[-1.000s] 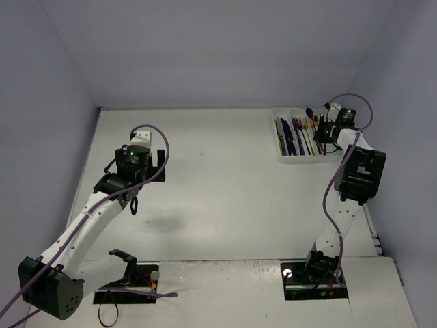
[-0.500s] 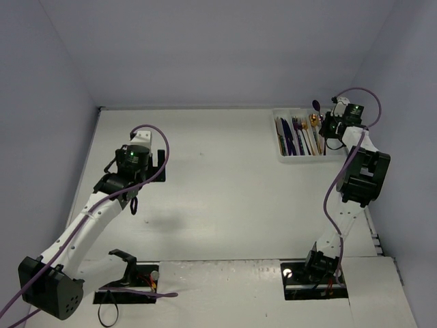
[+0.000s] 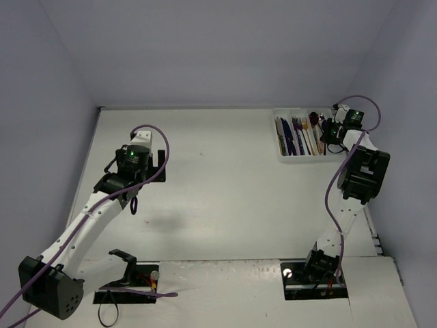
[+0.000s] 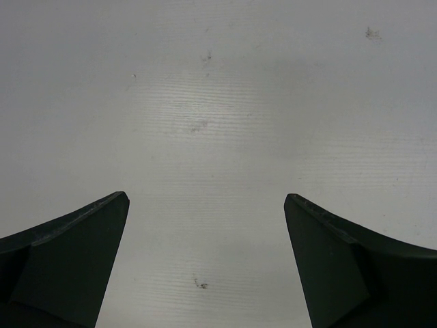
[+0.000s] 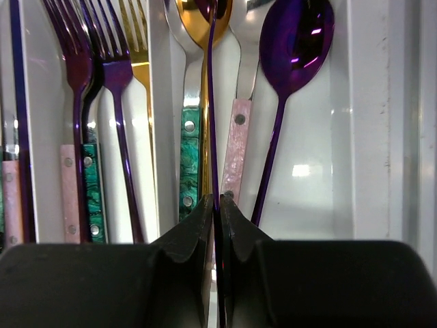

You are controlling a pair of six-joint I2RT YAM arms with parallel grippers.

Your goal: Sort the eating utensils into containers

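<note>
My right gripper point(image 5: 217, 198) is shut on the thin handle of a purple spoon point(image 5: 212, 102), seen edge-on. It hangs over the rightmost compartment of the white tray point(image 5: 372, 123). In that compartment lie another purple spoon point(image 5: 293, 41), a gold spoon point(image 5: 194, 20) and spoons with pink point(image 5: 235, 143) and teal point(image 5: 190, 157) handles. Purple forks point(image 5: 116, 68) and a gold fork point(image 5: 140, 41) lie one compartment to the left. From above, the right gripper point(image 3: 328, 130) is at the tray's point(image 3: 298, 160) right end. My left gripper point(image 4: 207, 198) stands open over bare table, far from the tray point(image 3: 158, 160).
The tray sits in the back right corner, close to the right wall point(image 3: 403, 102). Knives, some of them dark, lie in its leftmost compartment. A small black stand point(image 3: 126, 270) and purple cables point(image 3: 136, 295) lie by the left arm's base.
My right gripper swung the held purple spoon up over the tray's far right end, then brought it down toward the rightmost compartment. The left arm has not moved.
</note>
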